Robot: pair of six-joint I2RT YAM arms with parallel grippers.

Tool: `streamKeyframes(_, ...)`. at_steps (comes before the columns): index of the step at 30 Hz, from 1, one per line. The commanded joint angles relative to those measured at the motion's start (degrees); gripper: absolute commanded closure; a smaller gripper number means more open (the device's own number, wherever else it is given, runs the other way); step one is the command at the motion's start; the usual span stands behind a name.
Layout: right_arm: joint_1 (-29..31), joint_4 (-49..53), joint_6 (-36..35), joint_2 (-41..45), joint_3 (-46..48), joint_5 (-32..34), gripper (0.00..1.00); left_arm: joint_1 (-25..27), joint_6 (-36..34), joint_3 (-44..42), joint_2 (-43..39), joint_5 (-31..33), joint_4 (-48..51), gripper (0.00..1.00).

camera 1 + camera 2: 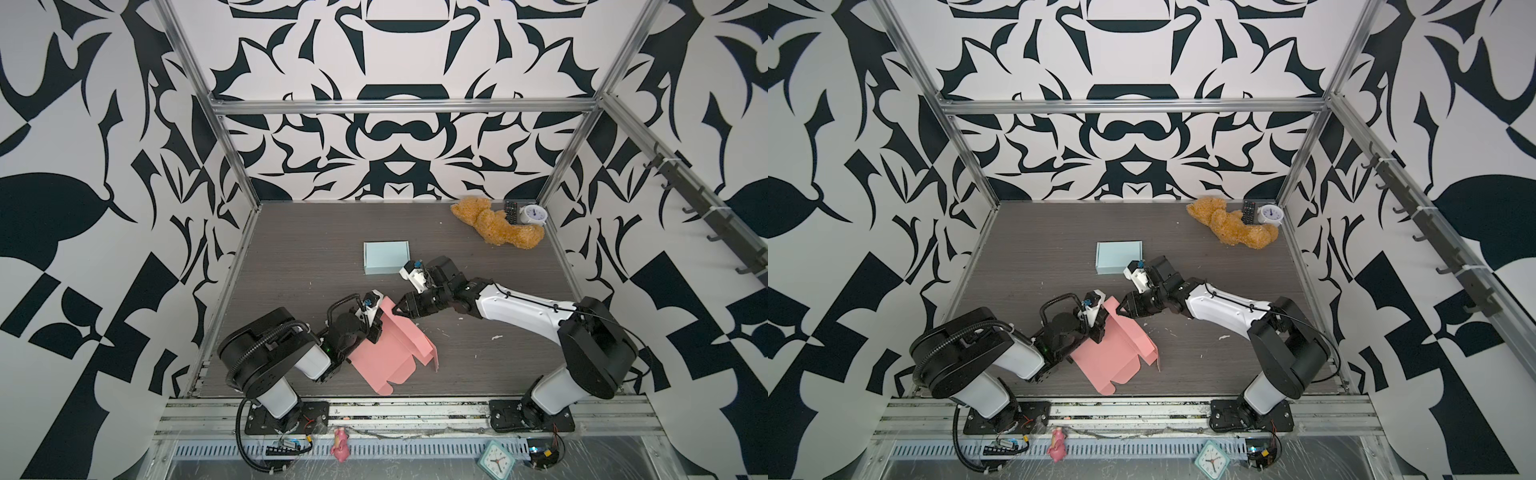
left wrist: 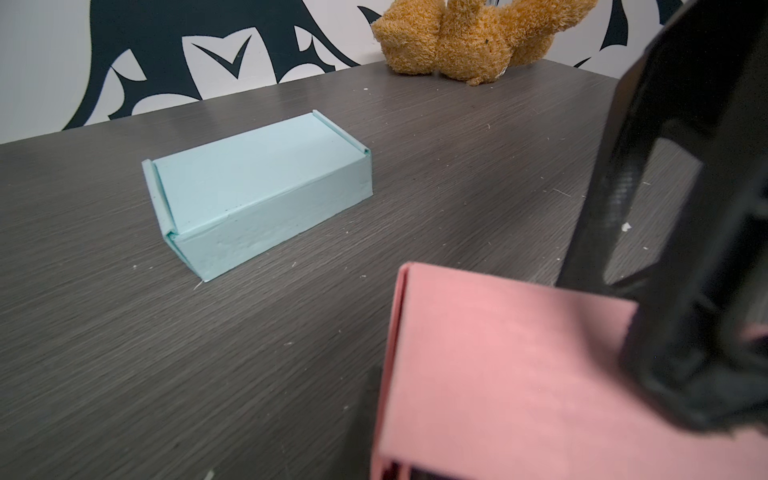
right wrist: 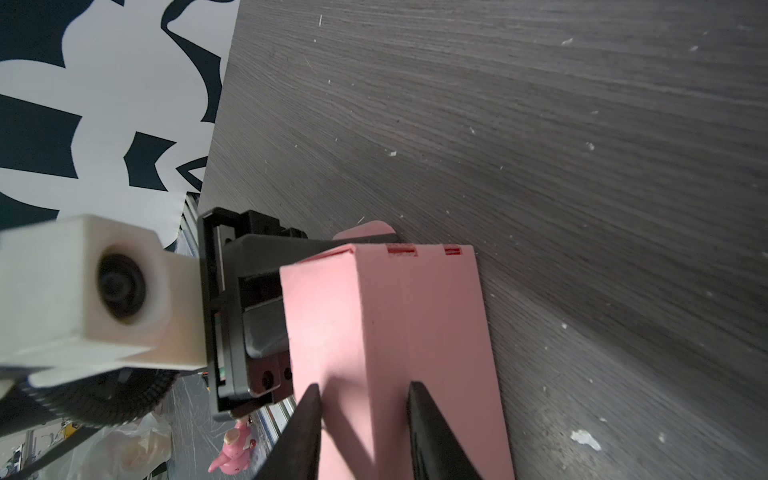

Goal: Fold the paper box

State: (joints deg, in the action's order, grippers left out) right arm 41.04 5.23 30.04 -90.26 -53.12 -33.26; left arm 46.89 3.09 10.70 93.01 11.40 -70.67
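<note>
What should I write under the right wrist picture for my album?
The right gripper straddles a fold of the pink box while the left gripper pinches its edge.

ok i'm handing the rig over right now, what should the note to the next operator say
Left tool: shut on a panel edge of the pink box, at the front of the table.
Right tool: jaws apart, straddling a raised wall of the pink box; not clearly clamped.
Done: the pink box is partly folded, with one wall up and the near end lying flat. A blue box sits mid-table, folded and closed.
Left: raise the remaining walls, tuck the flaps, close the lid.
</note>
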Motion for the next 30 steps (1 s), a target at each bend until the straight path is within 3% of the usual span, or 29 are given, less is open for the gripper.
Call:
streamKeyframes(1,0.8,1.0,-0.3,-0.1,-0.7,-0.1,0.62,0.5,0.0,-0.1,-0.6,-1.1,-3.6,0.80)
streamKeyframes(13,0.8,-3.4,1.8,-4.5,-5.0,-1.1,0.58,0.5,0.0,0.0,1.5,-1.6,-4.8,0.81)
streamKeyframes(30,0.3,-0.3,-0.6,-6.5,-5.9,0.6,0.63,0.5,-1.2,-0.7,4.8,-0.3,-10.7,0.81)
